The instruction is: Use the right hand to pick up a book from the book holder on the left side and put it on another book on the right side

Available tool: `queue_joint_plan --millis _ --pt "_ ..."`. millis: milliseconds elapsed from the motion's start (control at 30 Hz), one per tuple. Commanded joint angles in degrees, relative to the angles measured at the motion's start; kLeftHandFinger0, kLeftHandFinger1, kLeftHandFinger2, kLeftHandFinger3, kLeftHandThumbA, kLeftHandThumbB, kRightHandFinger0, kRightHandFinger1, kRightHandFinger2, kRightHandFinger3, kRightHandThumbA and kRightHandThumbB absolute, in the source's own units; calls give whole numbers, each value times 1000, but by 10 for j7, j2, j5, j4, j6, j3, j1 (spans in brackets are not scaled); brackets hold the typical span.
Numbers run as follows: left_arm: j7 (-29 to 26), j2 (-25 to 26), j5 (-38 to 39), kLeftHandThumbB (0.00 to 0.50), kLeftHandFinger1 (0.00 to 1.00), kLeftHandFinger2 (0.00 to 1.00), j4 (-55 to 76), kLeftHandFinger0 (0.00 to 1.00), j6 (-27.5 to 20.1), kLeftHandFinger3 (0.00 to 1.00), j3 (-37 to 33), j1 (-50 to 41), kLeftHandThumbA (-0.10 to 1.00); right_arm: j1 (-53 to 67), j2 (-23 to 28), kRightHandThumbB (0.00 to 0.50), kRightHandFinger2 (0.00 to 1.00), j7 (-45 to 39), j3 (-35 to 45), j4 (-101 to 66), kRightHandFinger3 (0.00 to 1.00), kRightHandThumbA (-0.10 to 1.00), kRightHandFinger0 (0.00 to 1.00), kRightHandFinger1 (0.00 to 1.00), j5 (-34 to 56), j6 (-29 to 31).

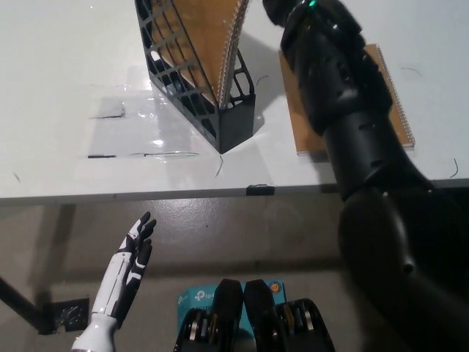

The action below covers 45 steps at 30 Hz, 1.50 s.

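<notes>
A black lattice book holder (192, 88) stands on the white table (66, 66), left of centre. A brown spiral-bound book (207, 33) stands in it, its wire spine facing right and its top cut off by the picture's upper edge. My black right arm (344, 95) reaches up across the table. Only a sliver of my right hand (272, 7) shows, at the top edge beside the book's spine, and its fingers are out of view. A second brown spiral book (392, 92) lies flat on the right, partly under my arm. My white left hand (129, 260) rests open at the lower left.
The table's front edge (146, 196) runs across the middle, with a small black clip (261, 190) on it. Clear tape patches (139, 117) lie left of the holder. Grey floor and a blue box (196, 297) show below.
</notes>
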<state>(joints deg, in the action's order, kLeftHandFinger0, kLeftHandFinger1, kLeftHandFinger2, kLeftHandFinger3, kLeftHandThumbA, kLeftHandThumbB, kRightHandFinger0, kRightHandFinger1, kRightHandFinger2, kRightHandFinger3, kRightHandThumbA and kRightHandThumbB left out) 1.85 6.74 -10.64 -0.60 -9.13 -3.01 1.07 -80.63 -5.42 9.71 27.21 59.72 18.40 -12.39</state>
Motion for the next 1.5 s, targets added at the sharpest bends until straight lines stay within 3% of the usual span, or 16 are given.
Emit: queue_joint_plan --millis 0,133,267,400,667,1000,1067,1100,1167,1467 --pt "2 6 7 99 1000 1000 12 1000 -17 1000 2 15 1000 -222 63 65 739 -11 74 -51 1000 -100 0 176 132 -9" --pt "3 5 9 95 1000 1000 12 1000 -15 1000 1 11 1000 -237 85 22 734 -29 113 -43 1000 -100 0 174 167 -23" --pt "-2 3 4 90 1000 1000 10 1000 -19 1000 0 8 1000 -250 100 40 716 -34 135 -34 1000 -100 0 194 177 -36" --pt "-4 2 1 87 1000 1000 10 1000 -19 1000 0 5 1000 -261 112 23 703 -33 154 -29 1000 -100 0 178 187 -41" --pt "-3 1 4 85 1000 1000 6 1000 -26 1000 -1 0 1000 -271 131 1 818 -22 185 -51 1000 -100 0 221 209 -54" --pt "0 5 6 89 1000 1000 6 1000 -29 1000 0 -6 1000 -241 171 0 711 -10 197 -72 1000 -100 0 167 206 -74" --pt "0 5 9 89 1000 1000 3 1000 -31 1000 1 -6 1000 -236 178 0 603 -8 201 -72 1000 -100 0 106 211 -77" --pt "-1 5 8 88 1000 1000 5 1000 -31 1000 1 -7 1000 -234 186 25 658 -4 208 -67 1000 -100 0 166 216 -82" --pt "-3 5 7 84 1000 1000 5 1000 -32 1000 2 -8 1000 -231 194 28 691 5 215 -61 1000 -100 0 182 220 -83" --pt "-8 5 3 71 1000 1000 4 1000 -36 1000 5 -17 1000 -200 225 22 693 5 232 -37 1000 -100 0 198 231 -96"
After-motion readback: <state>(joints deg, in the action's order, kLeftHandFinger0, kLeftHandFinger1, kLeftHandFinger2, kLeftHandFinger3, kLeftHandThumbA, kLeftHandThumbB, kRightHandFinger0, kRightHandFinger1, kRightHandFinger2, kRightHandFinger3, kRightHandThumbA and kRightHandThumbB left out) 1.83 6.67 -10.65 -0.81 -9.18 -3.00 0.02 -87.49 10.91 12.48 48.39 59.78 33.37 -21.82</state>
